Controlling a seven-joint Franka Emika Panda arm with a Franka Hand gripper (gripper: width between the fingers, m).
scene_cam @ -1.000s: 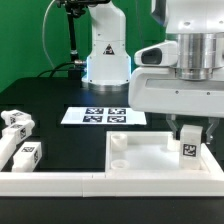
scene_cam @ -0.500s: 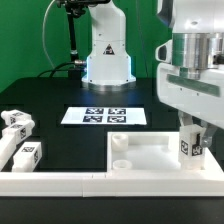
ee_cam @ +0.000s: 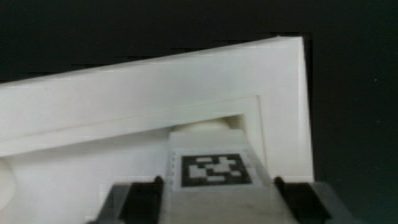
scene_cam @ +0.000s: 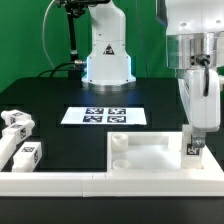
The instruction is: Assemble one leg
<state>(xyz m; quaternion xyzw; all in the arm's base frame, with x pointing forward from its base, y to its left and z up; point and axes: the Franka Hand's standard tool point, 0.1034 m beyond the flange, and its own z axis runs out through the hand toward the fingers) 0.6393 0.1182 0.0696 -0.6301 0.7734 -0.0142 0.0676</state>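
My gripper (scene_cam: 195, 138) is shut on the leg (scene_cam: 192, 148), a small white post with a black-and-white tag. It holds the leg upright at a corner on the exterior view's right of the large flat white panel (scene_cam: 150, 155). In the wrist view the leg (ee_cam: 217, 172) sits between my two dark fingers (ee_cam: 143, 202), with the gripper (ee_cam: 217, 208) closed on its sides. The leg's far end meets the recessed corner hole (ee_cam: 210, 128) of the panel (ee_cam: 107, 110). Whether it is seated in the hole is hidden.
Three more white legs with tags (scene_cam: 26, 152) (scene_cam: 12, 120) lie at the exterior view's left. The marker board (scene_cam: 105, 116) lies behind the panel. A white rail (scene_cam: 60, 182) runs along the front edge. My own arm's base (scene_cam: 107, 55) stands at the back.
My wrist has turned about its vertical axis while staying over the panel's corner. The leg has stayed in the gripper and sits in about the same place.
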